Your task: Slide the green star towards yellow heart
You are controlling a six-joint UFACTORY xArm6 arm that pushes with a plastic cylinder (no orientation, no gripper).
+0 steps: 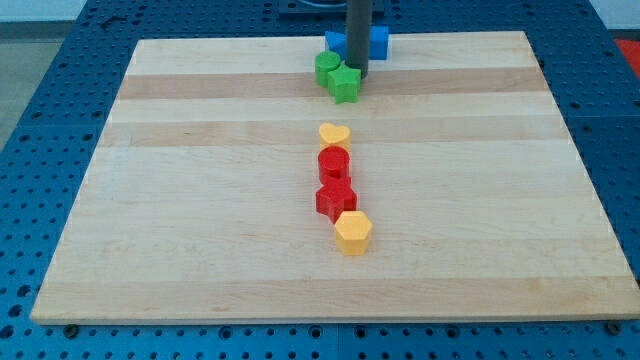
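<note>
The green star (344, 84) lies near the view's top centre of the wooden board (200, 200). A green cylinder (326, 67) touches its upper left. My tip (358, 76) stands at the star's upper right edge, touching it. The yellow heart (334, 134) lies below the star, a short gap apart, at the top of a column of blocks.
Below the heart stand a red cylinder (333, 163), a red star (336, 198) and a yellow hexagon (352, 232), in a line running down the view. Two blue blocks (378, 42) sit behind the rod at the board's top edge.
</note>
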